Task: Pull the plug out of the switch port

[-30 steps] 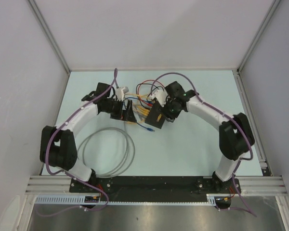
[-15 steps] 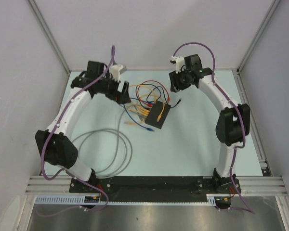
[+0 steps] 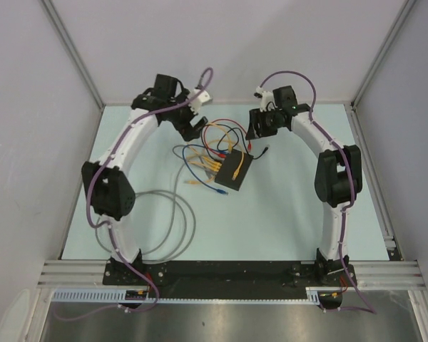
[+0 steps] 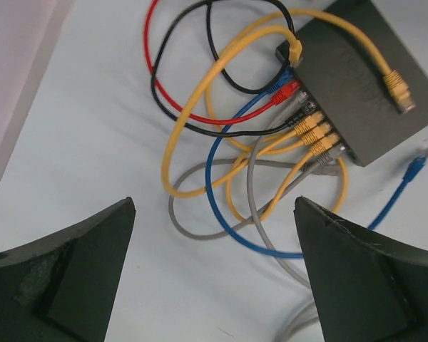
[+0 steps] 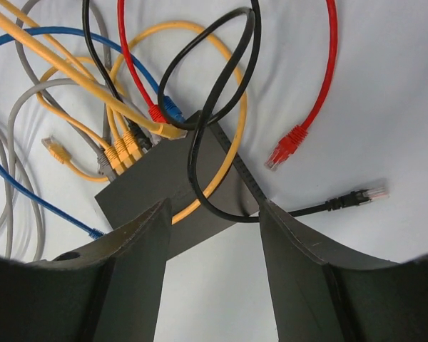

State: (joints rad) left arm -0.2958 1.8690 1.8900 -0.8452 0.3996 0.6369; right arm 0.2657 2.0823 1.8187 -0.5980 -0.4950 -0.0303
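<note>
The switch (image 3: pixel 234 171), a flat black box, lies slanted at the centre of the top view. Its left long edge holds a row of seated plugs (image 4: pixel 310 128): yellow, blue, red, black, more yellow, and possibly a grey one. A loose red plug (image 5: pixel 282 153) lies just beside the switch.

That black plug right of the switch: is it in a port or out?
Out. The black plug lies loose on the table, apart from the switch, its clear tip pointing away from the box.

Top view looks down from behind; both wrist views sit close above the switch (image 3: pixel 230 178) (shared throughout).
</note>
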